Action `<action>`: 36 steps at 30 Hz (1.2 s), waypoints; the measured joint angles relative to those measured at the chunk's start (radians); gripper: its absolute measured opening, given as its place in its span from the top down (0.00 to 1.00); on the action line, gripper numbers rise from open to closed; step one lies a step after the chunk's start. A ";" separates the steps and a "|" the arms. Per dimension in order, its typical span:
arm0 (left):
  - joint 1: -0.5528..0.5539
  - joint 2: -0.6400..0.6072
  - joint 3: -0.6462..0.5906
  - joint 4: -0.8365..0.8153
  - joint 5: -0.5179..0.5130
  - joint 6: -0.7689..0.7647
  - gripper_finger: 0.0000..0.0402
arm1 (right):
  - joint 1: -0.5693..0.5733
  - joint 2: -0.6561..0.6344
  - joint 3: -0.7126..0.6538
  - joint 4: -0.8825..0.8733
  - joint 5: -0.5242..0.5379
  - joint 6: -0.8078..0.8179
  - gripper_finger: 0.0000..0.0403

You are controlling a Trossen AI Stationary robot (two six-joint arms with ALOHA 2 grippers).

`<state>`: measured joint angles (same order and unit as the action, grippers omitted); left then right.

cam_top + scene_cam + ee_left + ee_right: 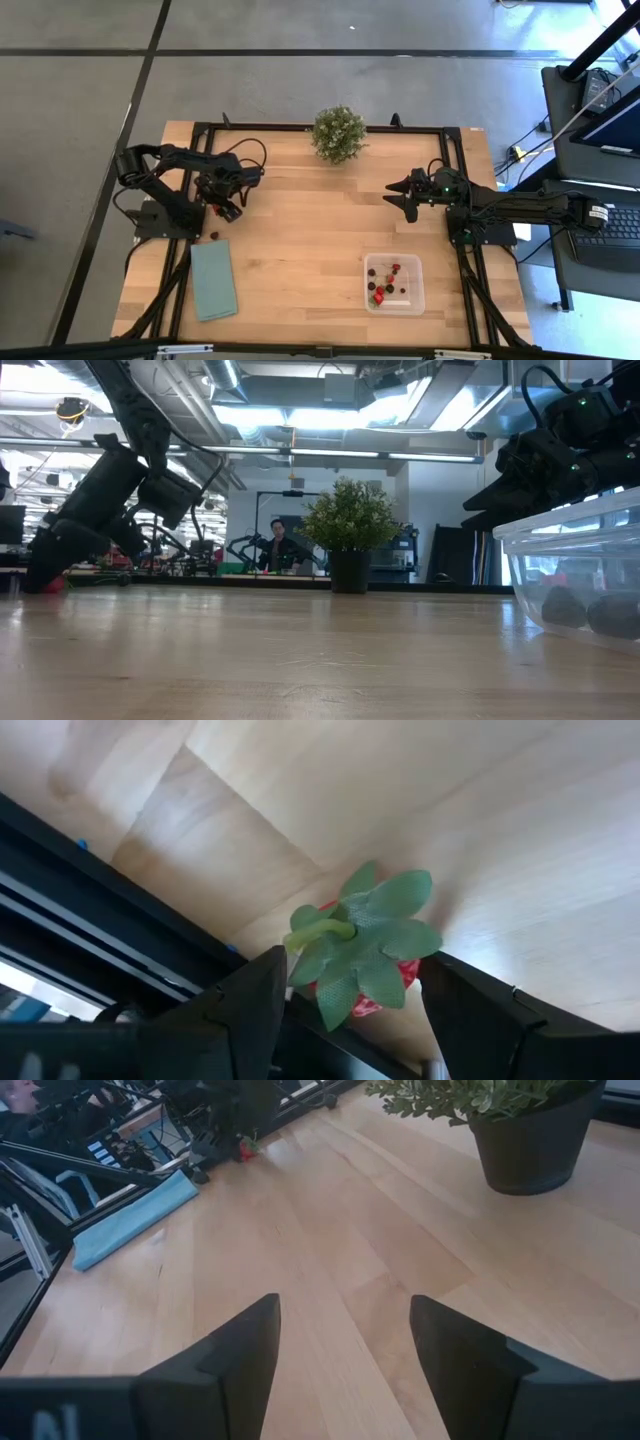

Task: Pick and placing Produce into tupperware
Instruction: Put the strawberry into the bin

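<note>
- clear tupperware fills the near right corner of the low view, with dark rounded pieces lying against its wall
- from above, the tupperware sits on the wooden table toward its front right, lidless, with produce inside: several small red and dark pieces scattered over its floor
- left gripper hangs low over the table's left side, near the black frame rail; the left wrist view shows a red strawberry-like piece with a green leafy top between its fingers, which stand parted on either side of it; whether they press it i cannot tell
- one small dark berry lies loose on the wood just beside the far end of the teal cloth, near the left gripper
- right gripper hovers over the table's right half, pointing toward the middle, well apart from the tupperware; its fingers are spread wide with only bare wood between them, holding nothing
- a potted green plant stands at the table's far edge, about midway between the arms
- a person shows in the room behind the table, near the plant in the low view
</note>
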<state>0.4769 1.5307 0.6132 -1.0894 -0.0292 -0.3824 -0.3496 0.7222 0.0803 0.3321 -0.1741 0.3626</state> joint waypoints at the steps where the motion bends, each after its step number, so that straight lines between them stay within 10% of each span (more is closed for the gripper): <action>1: -0.003 0.000 0.000 0.003 -0.001 0.000 0.45 | 0.000 0.000 0.000 0.000 0.000 0.001 0.44; 36: 0.052 -0.002 -0.001 0.048 0.006 0.108 0.45 | 0.000 0.000 0.000 0.000 0.000 0.022 0.44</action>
<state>0.5284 1.5288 0.6125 -1.0416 -0.0234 -0.2748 -0.3496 0.7223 0.0803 0.3321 -0.1745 0.3847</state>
